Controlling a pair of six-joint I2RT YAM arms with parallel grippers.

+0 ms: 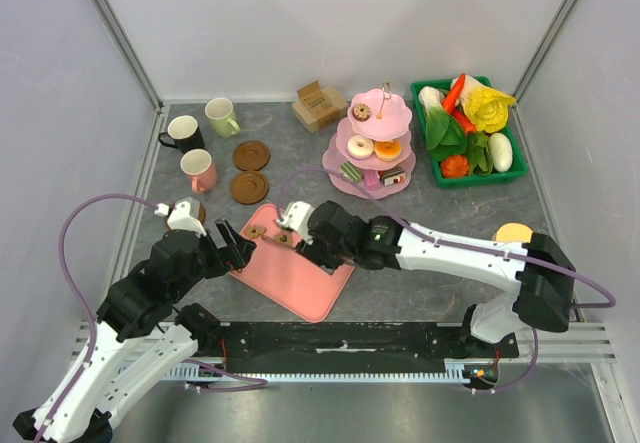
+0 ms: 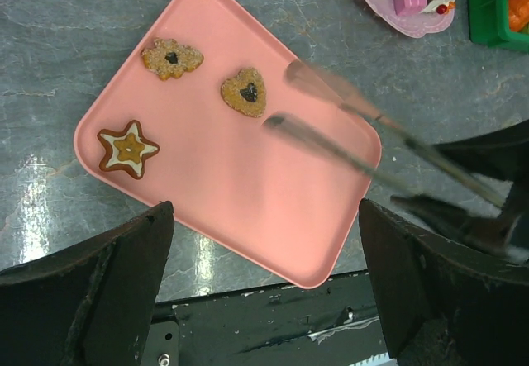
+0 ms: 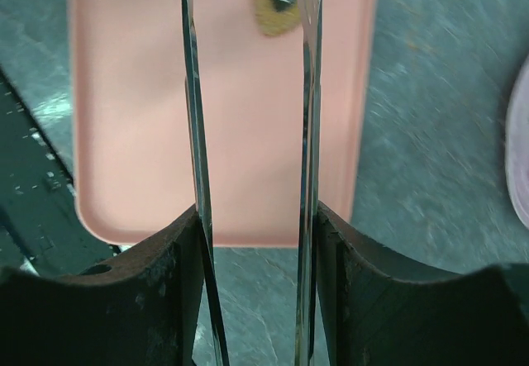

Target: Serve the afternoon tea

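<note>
A flat pink tray (image 2: 248, 209) carries three cookies: a star (image 2: 127, 149), a flower shape (image 2: 171, 58) and a heart (image 2: 245, 92). My right gripper (image 3: 256, 242) is shut on metal tongs (image 3: 197, 135), whose two blades stand apart. Their tips reach over the tray beside the heart cookie (image 3: 279, 2). My left gripper (image 2: 264, 300) hangs open and empty over the tray's left edge. Black (image 1: 183, 133), pale green (image 1: 222, 116) and pink (image 1: 200, 170) mugs stand at the back left, next to two brown coasters (image 1: 251, 154). A pink tiered stand (image 1: 372, 148) holds pastries.
A green basket (image 1: 470, 128) of toy vegetables sits at the back right. A small cardboard box (image 1: 318, 105) stands to the left of the tiered stand. The black base rail (image 1: 340, 343) runs along the table's near edge just below the tray.
</note>
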